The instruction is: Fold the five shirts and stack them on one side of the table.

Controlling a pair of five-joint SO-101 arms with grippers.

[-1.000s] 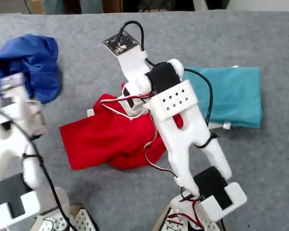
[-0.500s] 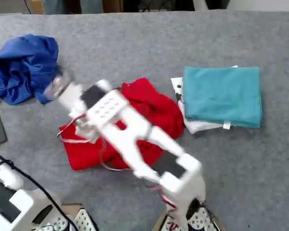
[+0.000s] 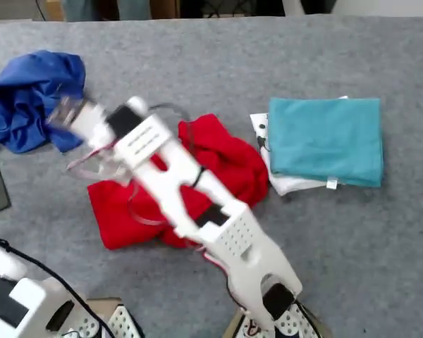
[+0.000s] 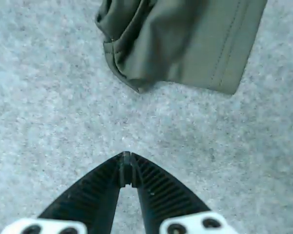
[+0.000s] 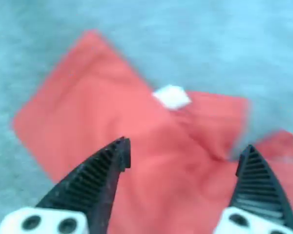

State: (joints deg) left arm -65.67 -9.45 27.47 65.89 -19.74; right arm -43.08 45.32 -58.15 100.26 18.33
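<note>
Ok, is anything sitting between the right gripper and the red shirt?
Nothing visible does. In the right wrist view the right gripper hangs open over the red shirt, with only bare red cloth and its white tag ahead of it.

Table cover (image 3: pixel 197 56): grey, speckled. Red shirt (image 3: pixel 229 165): plain, with a white label (image 5: pixel 172 96). Teal shirt (image 3: pixel 324 137), beside the red shirt: plain. White shirt (image 3: pixel 285 184), also beside the red shirt: dark print at its edge. Blue shirt (image 3: pixel 32 95): plain. Olive shirt (image 4: pixel 185 39): plain. Right arm (image 3: pixel 162 158): white with black sections.
</note>
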